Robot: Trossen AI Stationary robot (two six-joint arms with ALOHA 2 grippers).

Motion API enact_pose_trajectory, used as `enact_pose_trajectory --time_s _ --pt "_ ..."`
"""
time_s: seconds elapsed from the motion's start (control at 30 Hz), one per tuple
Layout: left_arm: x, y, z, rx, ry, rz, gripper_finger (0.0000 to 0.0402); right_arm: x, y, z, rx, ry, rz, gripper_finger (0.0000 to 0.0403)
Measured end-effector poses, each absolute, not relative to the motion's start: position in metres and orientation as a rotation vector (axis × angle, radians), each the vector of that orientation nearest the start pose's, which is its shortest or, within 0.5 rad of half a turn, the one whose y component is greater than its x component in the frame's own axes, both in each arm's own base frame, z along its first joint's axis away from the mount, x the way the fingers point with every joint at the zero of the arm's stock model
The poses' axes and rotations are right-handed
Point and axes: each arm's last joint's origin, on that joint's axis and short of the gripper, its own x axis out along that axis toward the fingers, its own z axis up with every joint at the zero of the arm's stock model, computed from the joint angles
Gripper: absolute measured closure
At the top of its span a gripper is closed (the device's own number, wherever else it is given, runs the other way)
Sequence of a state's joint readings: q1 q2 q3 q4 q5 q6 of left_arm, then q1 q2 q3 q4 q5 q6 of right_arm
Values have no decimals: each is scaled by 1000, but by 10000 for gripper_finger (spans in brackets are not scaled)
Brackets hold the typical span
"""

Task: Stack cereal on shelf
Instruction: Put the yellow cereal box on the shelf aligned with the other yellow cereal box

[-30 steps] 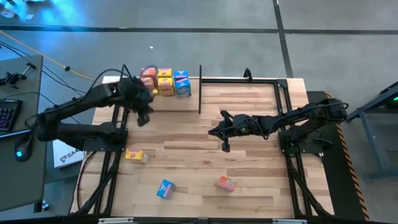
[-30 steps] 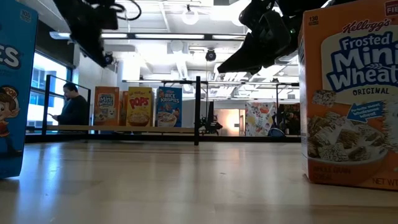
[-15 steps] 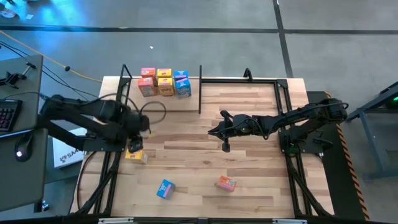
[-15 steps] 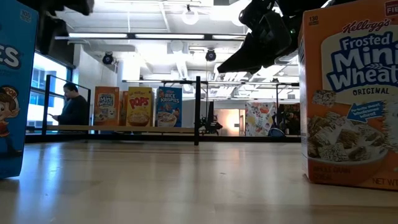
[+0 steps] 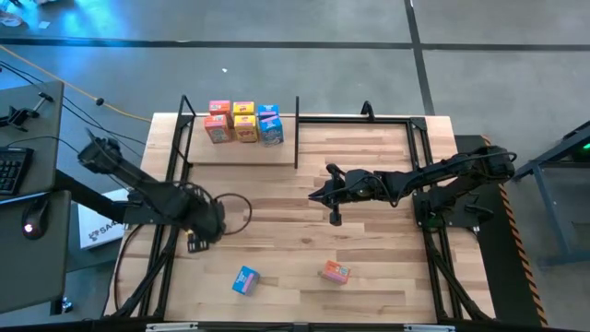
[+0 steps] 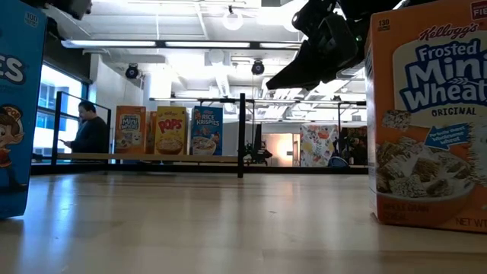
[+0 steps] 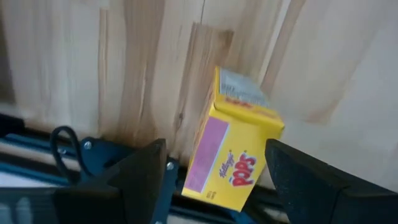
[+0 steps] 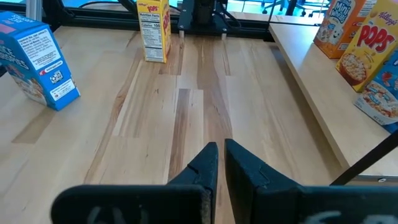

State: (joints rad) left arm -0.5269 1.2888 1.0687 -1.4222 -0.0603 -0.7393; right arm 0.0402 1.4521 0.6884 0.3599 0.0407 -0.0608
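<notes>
I count six cereal boxes (image 5: 243,122) on the shelf (image 5: 240,152), three loose on the tabletop (image 5: 369,267): yellow (image 7: 233,149) at its left edge between my left gripper's (image 7: 214,171) spread fingers, untouched; blue (image 5: 244,279) and orange (image 5: 336,272) near the front; right gripper (image 8: 219,163) nearly closed, empty, mid-tabletop.

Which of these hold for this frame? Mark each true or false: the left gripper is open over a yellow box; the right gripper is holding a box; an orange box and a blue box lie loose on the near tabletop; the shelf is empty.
1. The left gripper is open over a yellow box. True.
2. The right gripper is holding a box. False: its fingers are shut on nothing, above bare tabletop.
3. An orange box and a blue box lie loose on the tabletop. True.
4. The shelf is empty. False: boxes already stand at its back.
</notes>
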Motion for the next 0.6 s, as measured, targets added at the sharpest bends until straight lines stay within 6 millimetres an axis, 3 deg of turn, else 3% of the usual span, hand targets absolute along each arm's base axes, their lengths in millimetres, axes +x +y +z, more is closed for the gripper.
enact_pose_trajectory --time_s 0.3,0.6 --pt "168 -103 256 -9 1666 250 135 296 11 202 -71 400 35 387" --pt "168 -104 261 -15 1671 204 135 296 11 202 -71 399 35 387"
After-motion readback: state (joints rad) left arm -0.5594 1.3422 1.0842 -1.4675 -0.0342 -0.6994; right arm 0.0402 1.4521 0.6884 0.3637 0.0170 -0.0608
